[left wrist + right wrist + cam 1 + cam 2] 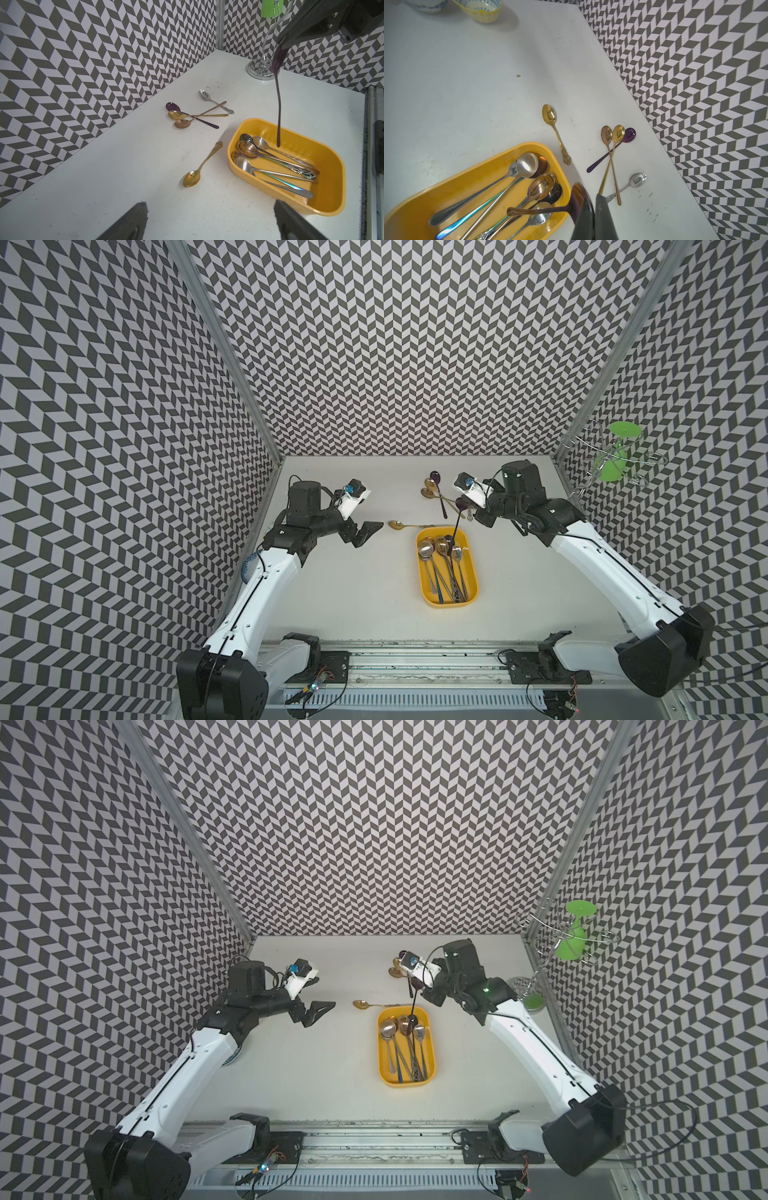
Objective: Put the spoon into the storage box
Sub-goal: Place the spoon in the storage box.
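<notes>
A dark purple spoon (457,522) (413,1004) (278,108) (542,211) hangs by its bowl from my right gripper (465,508) (417,986) (284,44) (593,199), which is shut on it. Its handle points down, with the tip above the far end of the yellow storage box (451,605) (405,1084) (324,199) (425,199). Several spoons lie in the box. My left gripper (368,535) (320,1013) (209,205) hovers open and empty over the table, left of the box.
A gold spoon (399,524) (199,168) (554,128) lies by the box's far left corner. Crossed spoons (436,489) (193,116) (612,145) lie behind it. A chrome rack with a green cup (615,460) stands back right. Patterned bowls (481,8) sit at the left.
</notes>
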